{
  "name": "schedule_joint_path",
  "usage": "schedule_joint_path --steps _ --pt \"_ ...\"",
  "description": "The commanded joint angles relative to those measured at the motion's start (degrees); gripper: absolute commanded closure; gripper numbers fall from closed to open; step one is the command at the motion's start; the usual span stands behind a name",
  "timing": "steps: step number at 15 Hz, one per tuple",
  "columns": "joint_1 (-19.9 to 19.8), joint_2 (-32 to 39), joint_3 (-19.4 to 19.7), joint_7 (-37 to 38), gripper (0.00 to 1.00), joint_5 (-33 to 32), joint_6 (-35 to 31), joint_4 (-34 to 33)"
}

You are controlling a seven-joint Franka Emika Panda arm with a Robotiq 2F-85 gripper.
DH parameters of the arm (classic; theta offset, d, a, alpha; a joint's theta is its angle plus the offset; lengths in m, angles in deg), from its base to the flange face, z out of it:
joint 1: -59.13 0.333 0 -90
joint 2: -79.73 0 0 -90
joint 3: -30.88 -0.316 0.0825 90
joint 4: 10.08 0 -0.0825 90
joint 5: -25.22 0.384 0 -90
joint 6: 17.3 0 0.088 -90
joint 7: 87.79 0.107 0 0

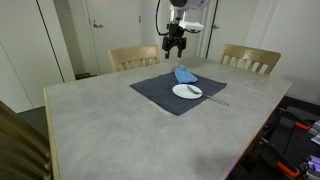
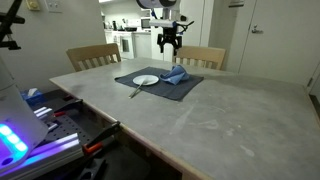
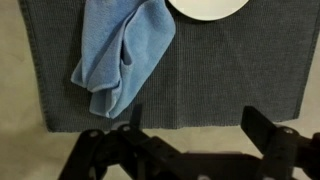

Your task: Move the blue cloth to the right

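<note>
A crumpled blue cloth [image 1: 184,75] lies on a dark grey placemat [image 1: 150,90], next to a white plate [image 1: 186,91]. It shows in both exterior views [image 2: 176,75] and in the wrist view [image 3: 122,52] at upper left. My gripper [image 1: 175,48] hangs above the far edge of the placemat, over the cloth and apart from it. Its fingers are spread and hold nothing. In the wrist view the fingers [image 3: 195,125] frame the placemat's edge [image 3: 200,90] and bare table.
A fork [image 1: 214,97] lies on the plate, its handle sticking out over the placemat. Two wooden chairs [image 1: 133,57] [image 1: 250,58] stand behind the grey table [image 1: 120,130]. A workbench with tools [image 2: 50,115] stands beside the table.
</note>
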Motion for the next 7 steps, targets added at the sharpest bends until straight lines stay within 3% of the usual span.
schedule_joint_path --steps 1,7 --pt "-2.2 -2.9 -2.3 -5.0 0.0 3.5 2.3 1.3" --pt "-2.8 -4.3 -3.0 -7.8 0.0 7.4 4.2 1.1"
